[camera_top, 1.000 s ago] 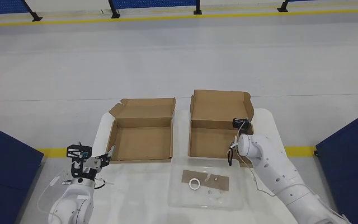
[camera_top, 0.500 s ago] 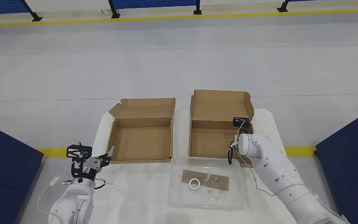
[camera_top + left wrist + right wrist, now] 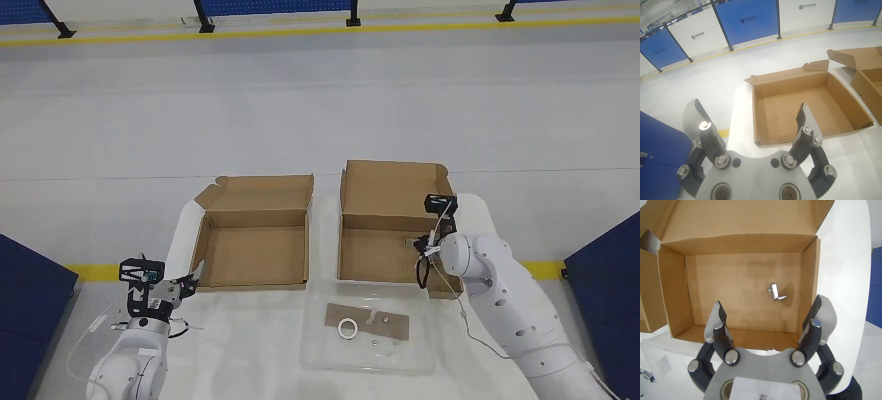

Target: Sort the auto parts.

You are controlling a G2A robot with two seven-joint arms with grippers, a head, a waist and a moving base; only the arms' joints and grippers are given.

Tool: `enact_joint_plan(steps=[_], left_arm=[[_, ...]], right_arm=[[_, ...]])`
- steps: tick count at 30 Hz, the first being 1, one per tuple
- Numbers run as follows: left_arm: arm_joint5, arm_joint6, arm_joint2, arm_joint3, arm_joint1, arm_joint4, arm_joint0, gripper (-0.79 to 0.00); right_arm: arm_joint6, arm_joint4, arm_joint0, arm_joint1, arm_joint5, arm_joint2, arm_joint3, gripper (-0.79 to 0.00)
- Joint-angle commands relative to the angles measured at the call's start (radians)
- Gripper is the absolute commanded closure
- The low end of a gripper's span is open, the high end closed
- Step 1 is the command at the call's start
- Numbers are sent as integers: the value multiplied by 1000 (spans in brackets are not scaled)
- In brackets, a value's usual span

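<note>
Two open cardboard boxes stand side by side: the left box (image 3: 255, 255) (image 3: 791, 109) is bare inside, and the right box (image 3: 375, 250) (image 3: 734, 285) holds one shiny L-shaped metal bracket (image 3: 776, 293). My right gripper (image 3: 421, 270) (image 3: 768, 306) hangs open over the right part of the right box, about midway front to back, nothing between its fingers. A clear tray (image 3: 312, 350) in front of the boxes holds a brown card (image 3: 390, 323), a white ring (image 3: 348, 327) and small metal parts (image 3: 373, 342). My left gripper (image 3: 190, 279) (image 3: 749, 106) stands open and empty beside the left box's near left corner.
The white table (image 3: 250, 320) has rounded corners, and its edge lies close to each arm. Blue panels (image 3: 30, 290) stand at both sides. Bare tabletop lies between the left gripper and the tray.
My right gripper has risen a little, over the right part of the right box. The left arm has stayed still.
</note>
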Motion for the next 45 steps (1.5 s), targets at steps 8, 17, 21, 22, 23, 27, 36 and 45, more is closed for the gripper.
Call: enact_joint_plan(steps=[8, 17, 21, 22, 23, 27, 36, 45], left_arm=[[0, 0, 0, 0, 0, 0, 0, -785], [0, 0, 0, 0, 0, 0, 0, -785], [0, 0, 0, 0, 0, 0, 0, -785], [0, 0, 0, 0, 0, 0, 0, -785], [0, 0, 0, 0, 0, 0, 0, -785], [0, 0, 0, 0, 0, 0, 0, -785], [0, 0, 0, 0, 0, 0, 0, -785], [0, 0, 0, 0, 0, 0, 0, -785]], right_arm=[[-26, 40, -16, 4, -102, 27, -53, -785], [3, 60, -29, 13, -200, 61, -102, -785], [3, 60, -29, 13, -200, 61, -102, -785], [3, 60, -29, 13, -200, 61, -102, -785], [3, 60, -29, 13, -200, 61, -102, -785], [-1, 71, -32, 17, -300, 69, -154, -785], [74, 141, -49, 27, -475, 89, -254, -785], [112, 149, -38, 34, -623, 74, -305, -785]])
